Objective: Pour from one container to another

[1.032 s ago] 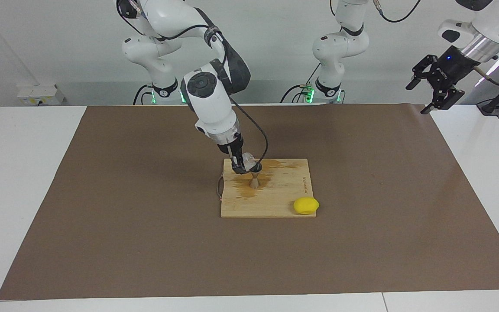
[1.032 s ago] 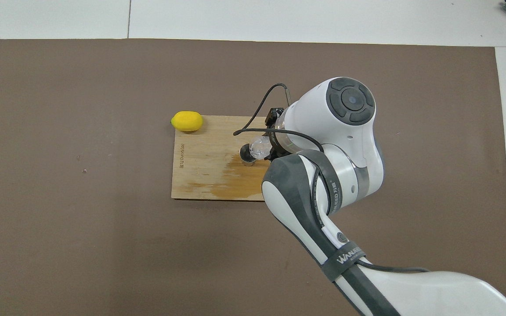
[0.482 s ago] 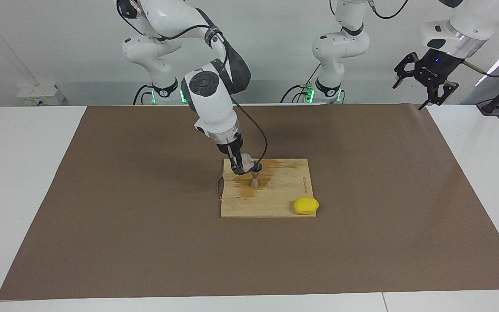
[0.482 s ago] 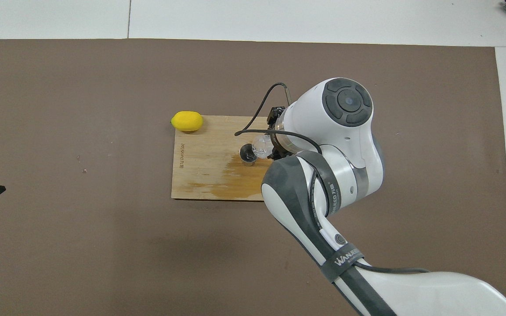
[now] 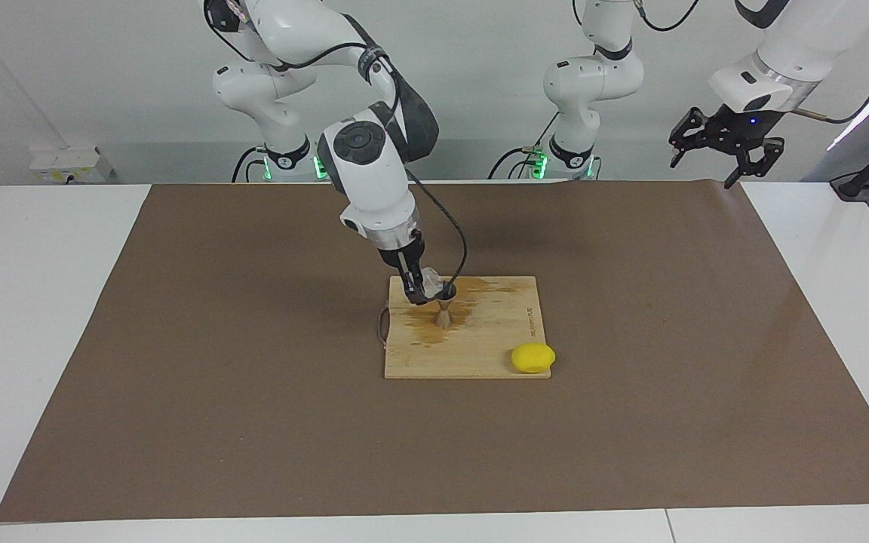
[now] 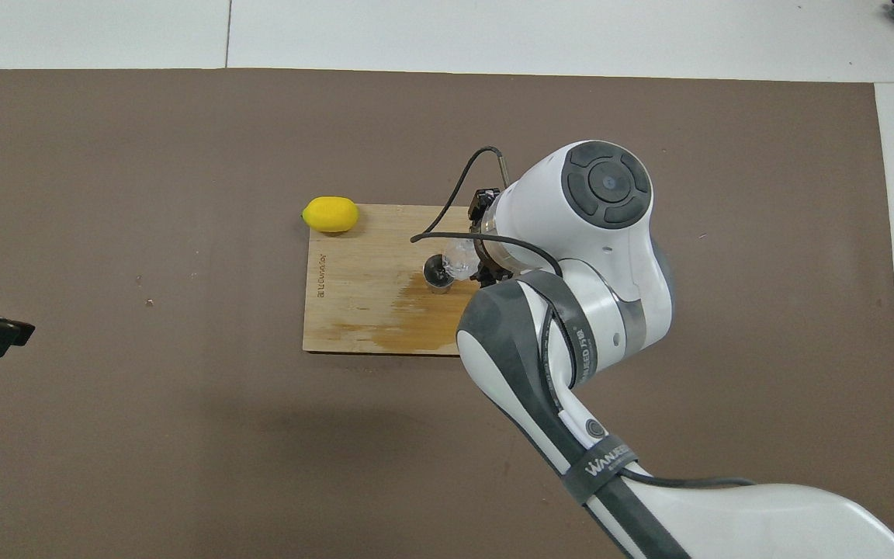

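Clear glass cup [image 5: 430,283] held tipped over the mouth of the metal jigger [image 5: 443,305], lip just at the jigger's rim, so pouring looks under way or close to done; whether liquid is running right now cannot be told. Gripped by the right gripper [image 5: 418,290], fingers closed on the cup's wall, the arm reaching down from above the board. Jigger standing upright on the wooden cutting board [image 5: 495,354], near the middle of the board's depth and toward the right arm's end. Dark wet stain [image 6: 416,318] spread over the board around the jigger's foot and on toward the robots. Yellow lemon [image 5: 532,357] at the board's corner farthest from the robots, toward the left arm's end, well apart from the jigger. Brown mat [image 5: 178,377] under the board, white tabletop [image 5: 27,302] around it. Left gripper [image 5: 725,143] waiting high over the mat's corner at its own end, fingers spread open and empty. Risks from here: narrow-waisted jigger easily knocked over by a nudge from the cup's lip or the fingers; small mouth easily missed or overfilled if tipped too fast, adding to the spill; smooth glass liable to slip in the grip when tilted further
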